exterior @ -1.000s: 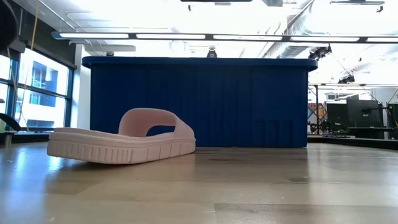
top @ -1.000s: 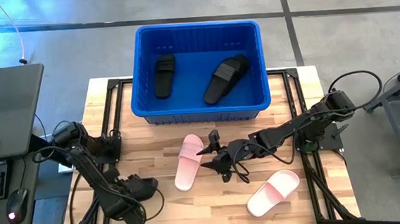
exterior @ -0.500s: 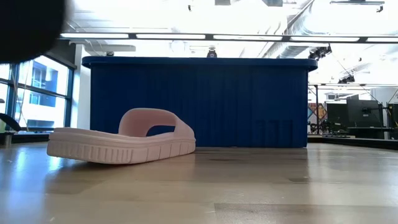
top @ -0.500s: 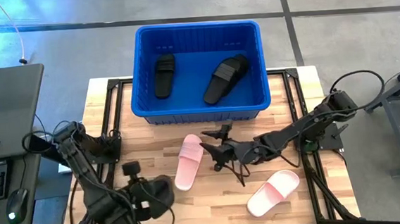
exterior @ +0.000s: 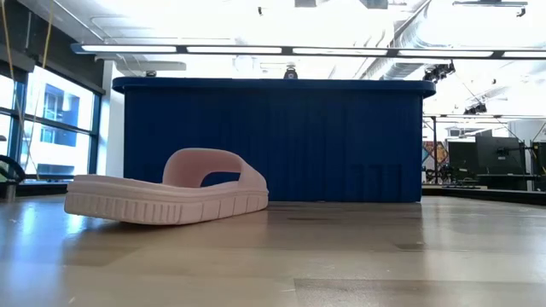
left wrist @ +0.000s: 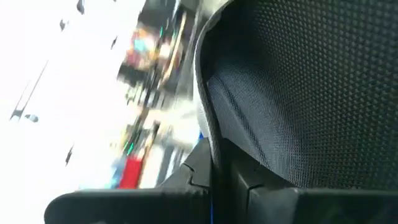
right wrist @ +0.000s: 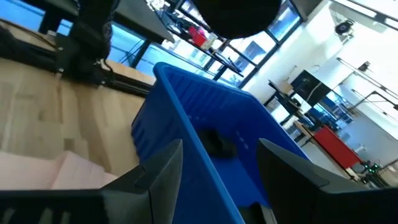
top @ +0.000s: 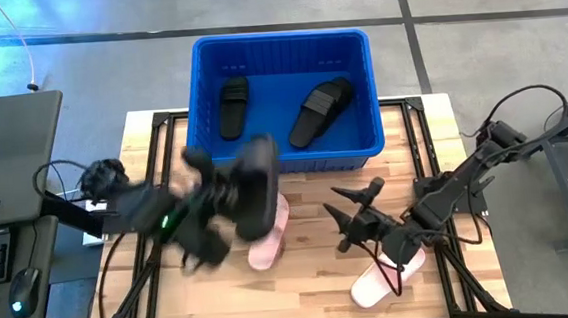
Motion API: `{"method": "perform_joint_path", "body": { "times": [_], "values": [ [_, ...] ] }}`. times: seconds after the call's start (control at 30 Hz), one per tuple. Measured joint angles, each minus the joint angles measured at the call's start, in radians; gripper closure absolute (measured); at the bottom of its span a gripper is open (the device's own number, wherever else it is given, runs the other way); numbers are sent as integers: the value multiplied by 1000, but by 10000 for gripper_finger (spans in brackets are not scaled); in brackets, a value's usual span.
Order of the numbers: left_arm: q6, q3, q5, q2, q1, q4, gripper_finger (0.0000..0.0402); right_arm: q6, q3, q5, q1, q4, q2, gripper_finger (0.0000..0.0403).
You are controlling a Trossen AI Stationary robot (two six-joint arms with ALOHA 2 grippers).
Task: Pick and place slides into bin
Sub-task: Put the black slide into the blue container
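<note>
The blue bin (top: 285, 99) stands at the table's far middle with two black slides (top: 233, 106) (top: 321, 111) lying in it. My left gripper (top: 227, 199) is shut on a third black slide (top: 257, 185), held in the air over a pale pink slide (top: 269, 232) that lies sole-down on the table; this pink slide also shows in the low view (exterior: 166, 193). My right gripper (top: 354, 210) is open and empty, above the table beside a second pink slide (top: 387, 274) at the near right. My left gripper holds the black slide lifted clear of the table, in front of the bin's near wall. The slide's dotted black surface (left wrist: 298, 93) fills the left wrist view just past my finger (left wrist: 217, 186). Blur and the slide itself hide which part the fingers are on.
The bin's near wall (right wrist: 205, 124) rises just beyond my right gripper's fingers (right wrist: 155, 174). A laptop (top: 3, 149) and a keyboard sit off the table's left edge. Bare wood lies between the two pink slides.
My left gripper has lifted the black slide from the table's near left corner and swung it up and toward the bin, now over the first pink slide. My right gripper, still open, has moved from the table's middle toward the right and upward.
</note>
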State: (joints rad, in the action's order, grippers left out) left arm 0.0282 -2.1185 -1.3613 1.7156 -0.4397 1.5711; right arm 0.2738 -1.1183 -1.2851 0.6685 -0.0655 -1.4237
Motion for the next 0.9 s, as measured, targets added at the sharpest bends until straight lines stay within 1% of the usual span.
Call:
{"method": "perform_joint_path", "body": {
  "times": [0.1,0.2,0.33,0.4,0.47,0.5,0.6,0.63,0.7,0.8,0.9],
  "values": [
    [-151,-12,81,-4,185,1,399,-21,0,11,4,-32,7,206],
    [-266,1,173,-3,369,-16,399,-23,0,12,3,-32,6,206],
    [-497,77,254,-3,584,-173,399,-30,0,14,-2,-34,6,206],
    [-641,122,354,-3,674,-293,399,-34,0,15,-2,-37,6,206],
    [-797,180,481,-3,753,-443,400,-33,0,19,-3,-36,6,206],
    [-869,215,524,-3,790,-519,400,-33,0,19,-3,-38,6,206],
    [-1079,324,580,2,879,-770,400,-63,0,19,-3,-65,6,206],
    [-1141,361,618,5,903,-850,400,-76,0,20,-3,-79,6,206],
    [-1239,434,733,8,961,-942,400,-102,0,19,-3,-110,6,206],
    [-1315,534,852,23,1034,-1075,400,-165,0,19,-3,-173,6,206],
    [-1307,628,930,27,1114,-1153,400,-243,0,18,-3,-231,6,206]
  ]
}}
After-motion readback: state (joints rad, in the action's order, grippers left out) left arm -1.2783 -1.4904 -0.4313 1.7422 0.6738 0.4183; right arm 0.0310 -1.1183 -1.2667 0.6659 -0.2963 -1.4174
